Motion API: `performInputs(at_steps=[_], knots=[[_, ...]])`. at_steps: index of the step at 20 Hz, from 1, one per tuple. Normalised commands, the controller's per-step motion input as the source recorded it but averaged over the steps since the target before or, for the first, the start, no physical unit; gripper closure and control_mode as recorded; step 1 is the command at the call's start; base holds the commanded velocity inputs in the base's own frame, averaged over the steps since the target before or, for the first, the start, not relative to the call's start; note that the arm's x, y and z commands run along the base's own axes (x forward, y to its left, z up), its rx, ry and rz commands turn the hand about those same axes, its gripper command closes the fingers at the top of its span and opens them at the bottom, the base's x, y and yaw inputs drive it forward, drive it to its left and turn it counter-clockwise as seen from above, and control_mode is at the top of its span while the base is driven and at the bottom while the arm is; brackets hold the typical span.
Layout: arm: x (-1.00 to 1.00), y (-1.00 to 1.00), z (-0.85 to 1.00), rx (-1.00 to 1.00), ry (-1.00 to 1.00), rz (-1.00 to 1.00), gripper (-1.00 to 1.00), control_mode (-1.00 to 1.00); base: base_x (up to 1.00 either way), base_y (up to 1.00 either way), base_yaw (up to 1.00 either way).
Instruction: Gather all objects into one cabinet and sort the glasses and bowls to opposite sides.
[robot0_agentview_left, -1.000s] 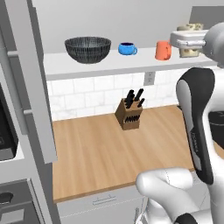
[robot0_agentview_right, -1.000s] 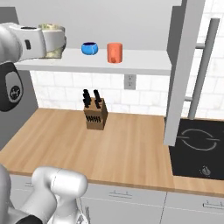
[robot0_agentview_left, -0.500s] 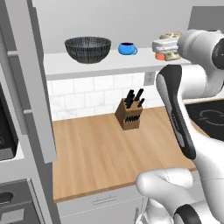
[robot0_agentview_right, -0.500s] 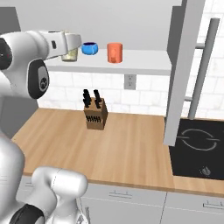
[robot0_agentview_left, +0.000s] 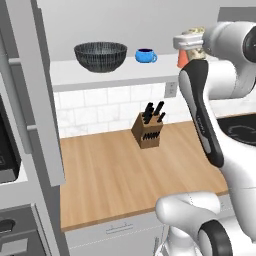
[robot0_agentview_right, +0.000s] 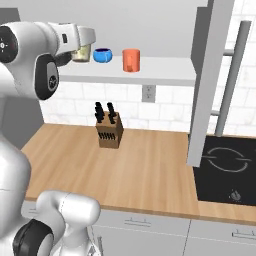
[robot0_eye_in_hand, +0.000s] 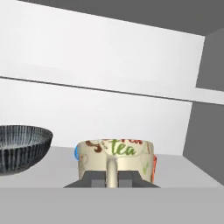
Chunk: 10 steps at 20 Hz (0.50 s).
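My gripper is shut on the handle of the beige mottled mug, which hangs just above the pale shelf board of the open grey cabinet. From the left base view, the mug partly covers the orange mug. On the shelf stand the dark ribbed bowl at the left, the blue cup in the middle and the orange mug to the right. In the right base view the gripper holds the beige mug just left of the blue cup.
An open cabinet door with a long bar handle hangs at the shelf's right end, another door at the left. Below, a knife block stands on the wooden counter. A black cooktop lies to the right.
The arm has carried the beige mug forward toward the shelf, and it now hangs close to the blue cup and orange mug. The gripper stayed shut.
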Motion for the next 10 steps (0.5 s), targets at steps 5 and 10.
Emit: performInputs(at_steps=[5,10], knots=[[0.42,-0.13,-0.06,0.00,-0.16,0.00,1.00,-1.00,0.00,0.00,0.00],[0.12,0.01,0.00,0.02,0.03,0.00,1.00,-1.00,0.00,0.00,0.00]])
